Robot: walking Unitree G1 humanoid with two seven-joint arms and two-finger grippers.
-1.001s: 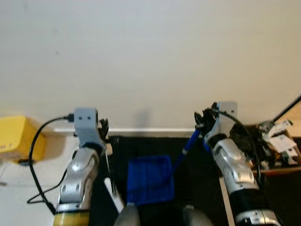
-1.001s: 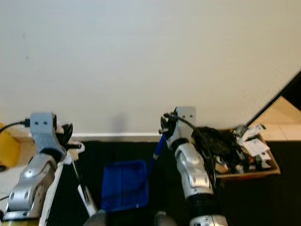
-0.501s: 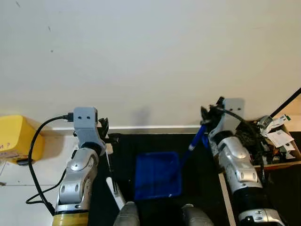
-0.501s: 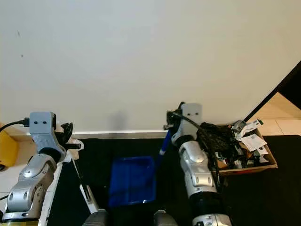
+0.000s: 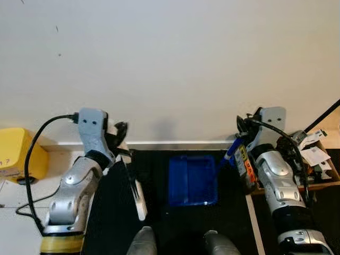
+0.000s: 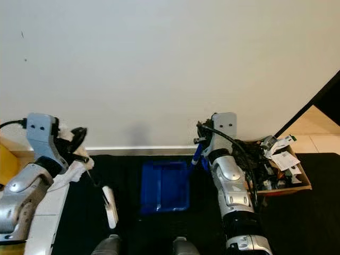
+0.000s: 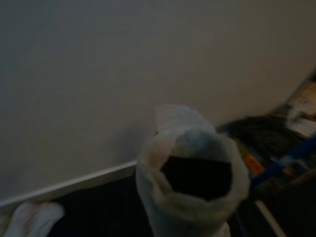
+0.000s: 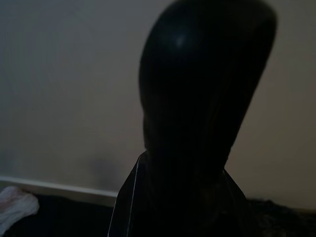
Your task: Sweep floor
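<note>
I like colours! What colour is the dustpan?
Blue. The dustpan shows best in the left eye view.

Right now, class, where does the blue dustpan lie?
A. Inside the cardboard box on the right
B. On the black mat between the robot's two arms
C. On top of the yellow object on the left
B: the blue dustpan rests on the black mat, between the left gripper and right gripper.
</note>
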